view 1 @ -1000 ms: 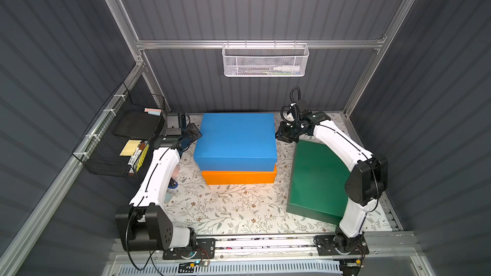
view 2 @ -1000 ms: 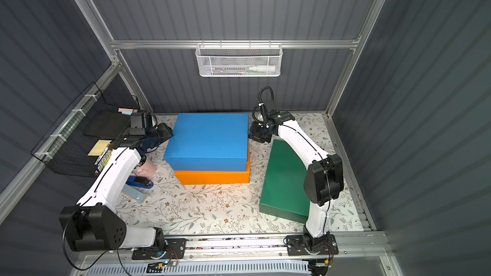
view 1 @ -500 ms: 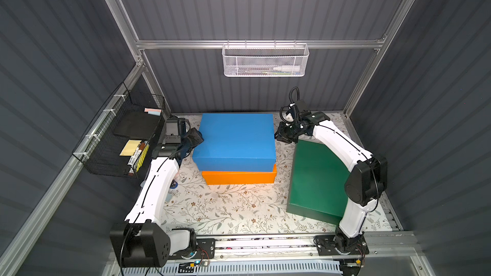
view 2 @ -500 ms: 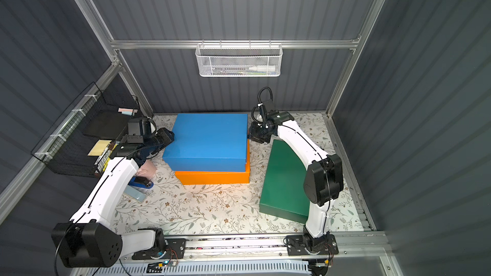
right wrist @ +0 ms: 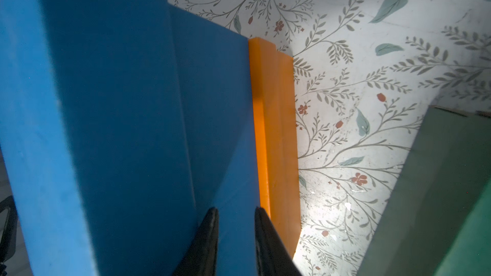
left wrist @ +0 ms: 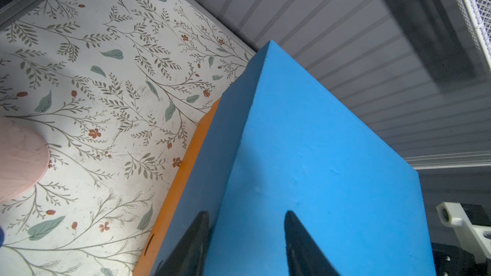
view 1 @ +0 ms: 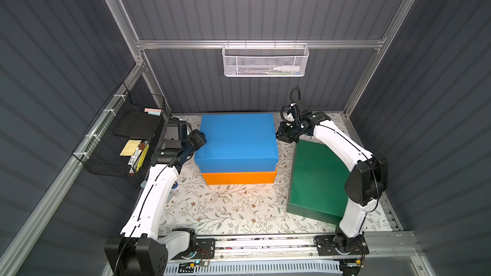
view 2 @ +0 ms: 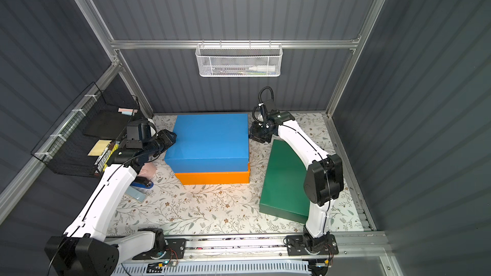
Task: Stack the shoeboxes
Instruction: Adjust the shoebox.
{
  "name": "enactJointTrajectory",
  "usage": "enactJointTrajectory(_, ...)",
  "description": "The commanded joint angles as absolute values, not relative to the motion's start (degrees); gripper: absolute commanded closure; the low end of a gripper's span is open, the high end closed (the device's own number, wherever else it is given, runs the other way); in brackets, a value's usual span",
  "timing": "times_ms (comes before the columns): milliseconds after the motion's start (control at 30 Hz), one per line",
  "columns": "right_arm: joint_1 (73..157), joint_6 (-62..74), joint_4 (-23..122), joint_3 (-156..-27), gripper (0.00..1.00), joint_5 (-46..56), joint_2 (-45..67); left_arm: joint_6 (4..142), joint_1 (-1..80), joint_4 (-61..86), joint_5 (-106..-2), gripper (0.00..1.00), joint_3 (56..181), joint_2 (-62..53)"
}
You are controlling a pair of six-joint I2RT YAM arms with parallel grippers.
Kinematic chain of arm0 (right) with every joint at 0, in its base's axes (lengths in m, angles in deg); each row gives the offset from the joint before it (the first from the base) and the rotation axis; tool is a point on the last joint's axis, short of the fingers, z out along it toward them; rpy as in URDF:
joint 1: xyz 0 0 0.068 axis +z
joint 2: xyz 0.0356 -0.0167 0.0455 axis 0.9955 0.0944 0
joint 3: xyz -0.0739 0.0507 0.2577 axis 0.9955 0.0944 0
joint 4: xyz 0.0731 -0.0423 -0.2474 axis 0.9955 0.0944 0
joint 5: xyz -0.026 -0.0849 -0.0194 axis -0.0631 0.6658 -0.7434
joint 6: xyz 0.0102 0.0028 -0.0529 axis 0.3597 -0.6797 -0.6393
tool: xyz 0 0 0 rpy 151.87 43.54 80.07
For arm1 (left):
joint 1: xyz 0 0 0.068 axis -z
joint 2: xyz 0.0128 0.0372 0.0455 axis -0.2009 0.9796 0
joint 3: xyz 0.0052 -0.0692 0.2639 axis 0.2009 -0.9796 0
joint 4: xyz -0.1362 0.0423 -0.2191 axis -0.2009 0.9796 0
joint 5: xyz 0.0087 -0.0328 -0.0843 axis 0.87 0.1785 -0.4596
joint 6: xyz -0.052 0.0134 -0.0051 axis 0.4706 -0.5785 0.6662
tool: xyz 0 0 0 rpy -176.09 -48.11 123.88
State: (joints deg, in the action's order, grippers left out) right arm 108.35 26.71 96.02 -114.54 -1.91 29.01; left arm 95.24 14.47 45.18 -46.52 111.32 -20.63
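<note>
Left wrist view — closed blue shoebox (left wrist: 318,168) atop orange shoebox (left wrist: 180,181).

The blue box (view 1: 236,139) lies on the orange box (view 1: 239,177), between the left pincer (view 1: 201,139) and the right pincer (view 1: 280,135); the green box (view 1: 316,179) is just beside the right pincer.

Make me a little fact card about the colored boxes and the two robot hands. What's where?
stack: blue box sits on orange box, slightly offset
loose box: green box lies alone on the floral mat, beside the stack
left gripper: jaws apart, straddling the blue box's top edge
right gripper: at the blue box's opposite side, jaws narrowly apart, grip unclear
left to do: green box not yet stacked
</note>
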Motion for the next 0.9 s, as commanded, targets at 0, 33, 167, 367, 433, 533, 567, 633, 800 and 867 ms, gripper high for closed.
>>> enactJointTrajectory(0, 108.89, 26.13, 96.26, -114.52, 0.72, -3.12, 29.1, 96.76, 15.7, 45.87, -48.26, 0.51, 110.71, -22.52)
enactJointTrajectory(33, 108.86, 26.13, 96.27, -114.38, 0.72, -3.05, 29.06, 96.69, 15.72, 45.92, -48.25, 0.51, 110.75, -22.53)
enactJointTrajectory(167, 108.82, 26.05, 96.32, -114.2, 0.72, -2.7, 29.01, 96.37, 15.81, 47.06, -46.77, 0.5, 110.82, -22.44)
enactJointTrajectory(367, 108.05, 25.44, 97.36, -113.45, 0.71, 0.82, 27.99, 93.54, 15.81, 50.99, -39.39, 0.4, 115.49, -21.48)
enactJointTrajectory(433, 107.57, 25.16, 97.79, -113.04, 0.71, 2.4, 27.32, 91.94, 15.81, 51.35, -38.16, 0.39, 117.58, -20.36)
enactJointTrajectory(533, 106.32, 24.9, 98.25, -112.5, 0.68, 3.22, 26.06, 90.69, 15.81, 51.51, -35.89, 0.36, 120.5, -18.87)
enactJointTrajectory(567, 105.84, 24.68, 98.34, -112.25, 0.68, 3.66, 25.58, 90.48, 15.81, 51.58, -35.14, 0.36, 121.51, -18.53)
enactJointTrajectory(633, 105.05, 24.32, 98.4, -112.04, 0.67, 4.06, 24.78, 89.75, 15.81, 52.2, -33.94, 0.35, 123.09, -18.22)
enactJointTrajectory(800, 102.88, 22.82, 100.39, -112.6, 0.64, 5.98, 22.41, 87.67, 15.81, 54.47, -33.01, 0.34, 129.51, -17.61)
enactJointTrajectory(867, 101.67, 22.27, 101.59, -112.67, 0.59, 7.2, 20.8, 87.09, 15.9, 54.76, -34.39, 0.34, 131.54, -17.21)
